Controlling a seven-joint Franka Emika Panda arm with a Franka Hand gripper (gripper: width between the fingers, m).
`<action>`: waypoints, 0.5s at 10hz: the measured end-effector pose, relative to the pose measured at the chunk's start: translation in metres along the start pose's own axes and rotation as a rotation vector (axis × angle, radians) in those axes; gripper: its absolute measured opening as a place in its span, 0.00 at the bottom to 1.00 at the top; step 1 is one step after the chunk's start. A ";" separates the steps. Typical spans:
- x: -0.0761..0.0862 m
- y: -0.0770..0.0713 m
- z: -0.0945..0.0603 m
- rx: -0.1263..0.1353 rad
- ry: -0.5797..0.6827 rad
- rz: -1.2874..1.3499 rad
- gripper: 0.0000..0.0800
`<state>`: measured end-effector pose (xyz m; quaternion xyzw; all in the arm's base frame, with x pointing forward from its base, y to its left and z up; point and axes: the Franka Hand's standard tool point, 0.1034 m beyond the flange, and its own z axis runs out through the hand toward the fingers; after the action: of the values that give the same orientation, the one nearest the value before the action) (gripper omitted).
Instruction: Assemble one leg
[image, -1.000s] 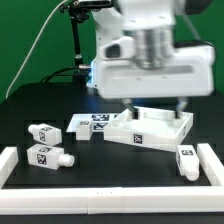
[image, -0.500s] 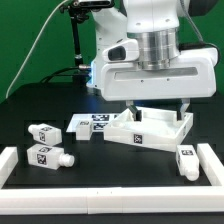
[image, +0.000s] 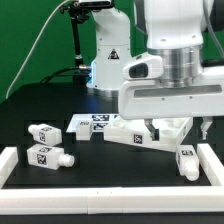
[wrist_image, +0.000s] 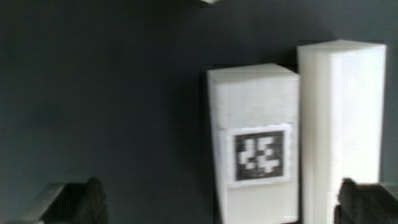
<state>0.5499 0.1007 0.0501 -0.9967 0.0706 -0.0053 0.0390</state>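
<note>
A white leg with a tag lies near the white rail on the exterior view's right. In the wrist view it shows lengthwise between my fingers, beside the rail. My gripper is open and empty above this leg, and the wrist view shows it with a dark fingertip well clear of the leg on either side. Two more legs lie on the exterior view's left, and another lies near the middle.
The large white tray-like panel lies in the middle, partly behind my gripper. The marker board lies beside it. Low white rails border the black table at the front and on both sides. The arm's base stands behind.
The arm has moved toward the exterior view's right, from over the panel to over the leg by the right rail. The parts have not moved.
</note>
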 end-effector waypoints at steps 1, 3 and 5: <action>-0.001 0.000 0.000 0.001 0.000 0.003 0.81; -0.001 0.001 0.001 0.000 -0.001 0.004 0.81; -0.001 0.002 0.004 -0.002 -0.004 0.005 0.81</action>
<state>0.5483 0.0990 0.0458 -0.9966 0.0732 -0.0029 0.0381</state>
